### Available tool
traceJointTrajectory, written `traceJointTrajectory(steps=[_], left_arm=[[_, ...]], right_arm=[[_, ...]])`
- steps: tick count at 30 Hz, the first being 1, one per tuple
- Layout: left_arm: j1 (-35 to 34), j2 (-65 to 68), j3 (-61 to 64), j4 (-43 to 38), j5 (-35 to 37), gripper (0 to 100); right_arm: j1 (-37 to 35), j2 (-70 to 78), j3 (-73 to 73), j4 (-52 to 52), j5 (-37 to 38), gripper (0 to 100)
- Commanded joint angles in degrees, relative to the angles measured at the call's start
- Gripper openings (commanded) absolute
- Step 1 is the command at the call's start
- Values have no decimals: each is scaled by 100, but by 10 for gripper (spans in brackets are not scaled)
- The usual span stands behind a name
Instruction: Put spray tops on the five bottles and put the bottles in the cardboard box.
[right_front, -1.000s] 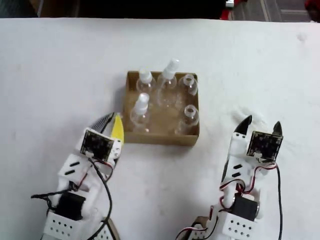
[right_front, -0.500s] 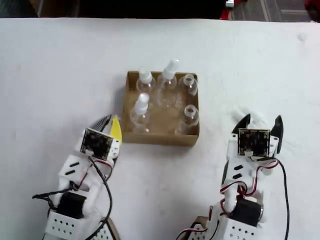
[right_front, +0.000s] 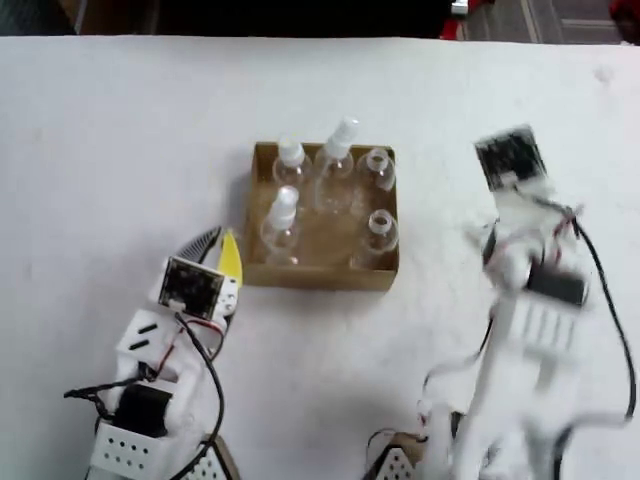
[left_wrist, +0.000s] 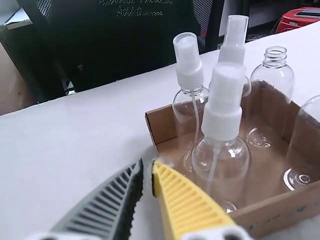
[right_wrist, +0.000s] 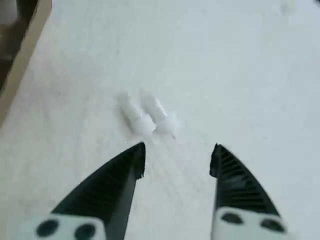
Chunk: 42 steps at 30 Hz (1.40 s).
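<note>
The right arm has swung up and forward over the table (right_front: 120, 150). The right claw (right_wrist: 178, 150) hangs open and empty above two loose spray tops (right_wrist: 147, 117) lying right of the cardboard box (right_front: 320, 278), so a fourth capping looks near. The left claw (left_wrist: 147, 165) stays clenched on nothing by the box's front left corner. Five bottles (right_front: 282, 228) stand inside, two uncapped. The high view blurs the right arm, which hides the tops.

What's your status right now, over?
Left end effector shut, beside cardboard box. Right end effector open over two loose spray tops. Two boxed bottles uncapped. Nothing in the way.
</note>
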Motion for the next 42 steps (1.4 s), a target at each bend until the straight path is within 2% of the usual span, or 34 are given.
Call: traceJointTrajectory(steps=[1,9,13,20,27,36,38,41,42], left_arm=[[-48,-101,-18,-246,0,35],[-57,-101,-18,-246,0,35],[-57,-101,-18,-246,-290,35],[-13,-101,-18,-246,-343,35],[-4,-101,-18,-246,-352,35],[13,-101,-18,-246,-352,35],[75,-101,-18,-229,-369,35],[119,-101,-18,-202,-387,35],[119,-101,-18,-193,-387,35]], right_arm=[[-110,2563,-2321,1376,677,202],[22,5490,-6145,3020,800,204],[4,6756,-7684,3811,1626,204],[163,8549,-9732,4084,1829,204],[303,9604,-10532,4268,2048,203],[286,9912,-10611,4233,2198,192],[295,9965,-10611,4154,2198,139],[321,9956,-10611,4013,2180,7],[321,9930,-10620,4022,2163,15]])
